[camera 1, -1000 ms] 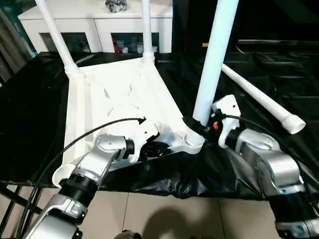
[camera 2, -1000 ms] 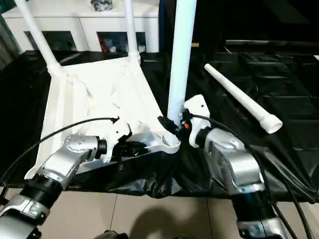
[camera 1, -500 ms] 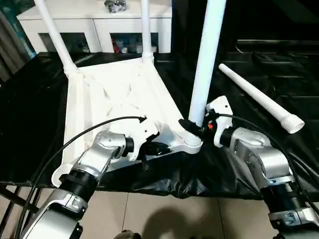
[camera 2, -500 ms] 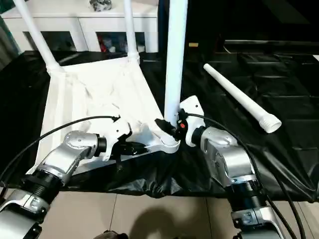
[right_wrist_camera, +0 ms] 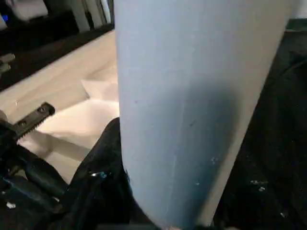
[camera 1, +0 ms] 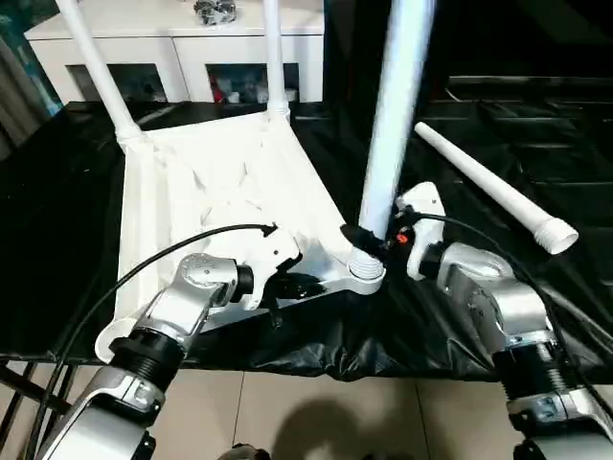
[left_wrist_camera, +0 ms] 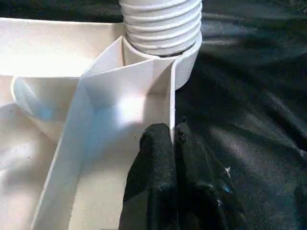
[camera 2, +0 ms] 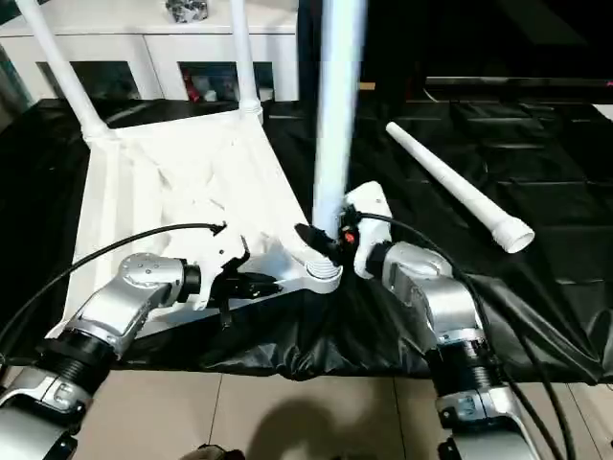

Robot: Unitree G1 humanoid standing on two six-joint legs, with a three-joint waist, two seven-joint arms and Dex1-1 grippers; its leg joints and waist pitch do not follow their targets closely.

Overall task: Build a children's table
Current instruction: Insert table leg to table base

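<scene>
Since a second ago: left gripper (left_wrist_camera: pixel 173 143) has pinched shut on a rib of the upturned tabletop (camera 1: pixel 206 182) by the near corner socket (camera 1: pixel 365 270); third leg (camera 1: pixel 395 115) still stands at a slight lean there. My right gripper (camera 1: pixel 369 238) holds that leg at half opening, its thread not yet fully seated. Step: third leg of four; next, screw it home, then fetch the fourth leg (camera 1: pixel 493 189) lying on the black cloth (camera 1: pixel 536 125).

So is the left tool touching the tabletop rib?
Touching. In the left wrist view the left tool has its black fingers pinched on the thin rib of the tabletop.
</scene>
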